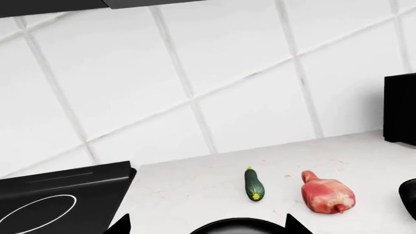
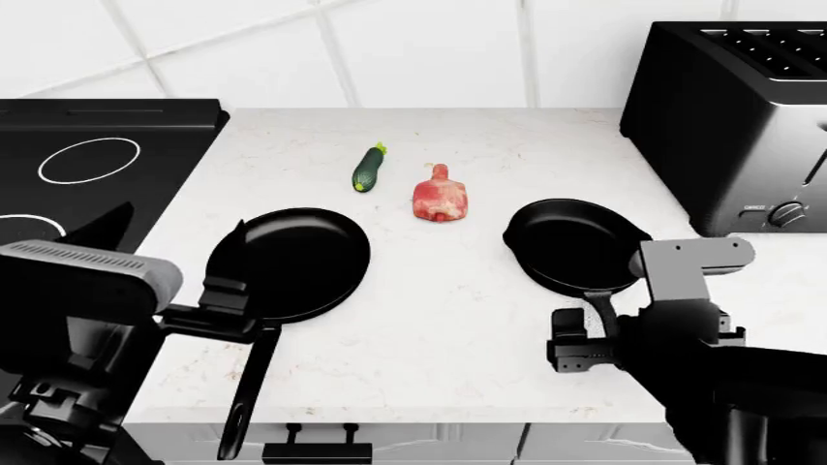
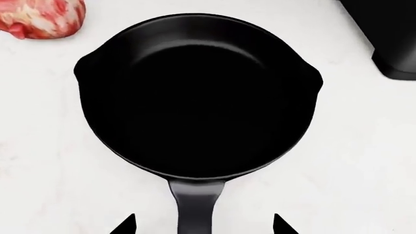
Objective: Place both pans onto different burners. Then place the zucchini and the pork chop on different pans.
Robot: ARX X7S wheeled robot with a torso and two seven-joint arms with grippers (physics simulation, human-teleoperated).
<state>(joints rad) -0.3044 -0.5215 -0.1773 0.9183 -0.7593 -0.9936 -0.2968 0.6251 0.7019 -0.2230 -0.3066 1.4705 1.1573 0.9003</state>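
Note:
The shallow pan (image 2: 300, 260) with the long thin handle (image 2: 246, 397) lies on the white counter near the cooktop. My left gripper (image 2: 232, 291) hovers open over its left rim, and the far rim shows between the spread fingertips (image 1: 121, 225). The deeper pan (image 2: 576, 244) (image 3: 195, 97) sits to the right. My right gripper (image 3: 202, 226) (image 2: 584, 341) is open, straddling its short handle (image 3: 195, 207) without touching. Behind the pans lie the zucchini (image 2: 370, 168) (image 1: 254, 184) and the pork chop (image 2: 440, 200) (image 1: 327, 195) (image 3: 42, 18). A burner ring (image 2: 88, 160) (image 1: 39, 212) is empty.
The black cooktop (image 2: 116, 121) (image 1: 71, 187) fills the left side, flush with the counter. A black toaster (image 2: 737, 107) (image 3: 390, 34) (image 1: 400, 109) stands at the right rear. White tiled wall (image 1: 215, 73) closes the back. The counter's front edge (image 2: 427, 422) runs just below the pans.

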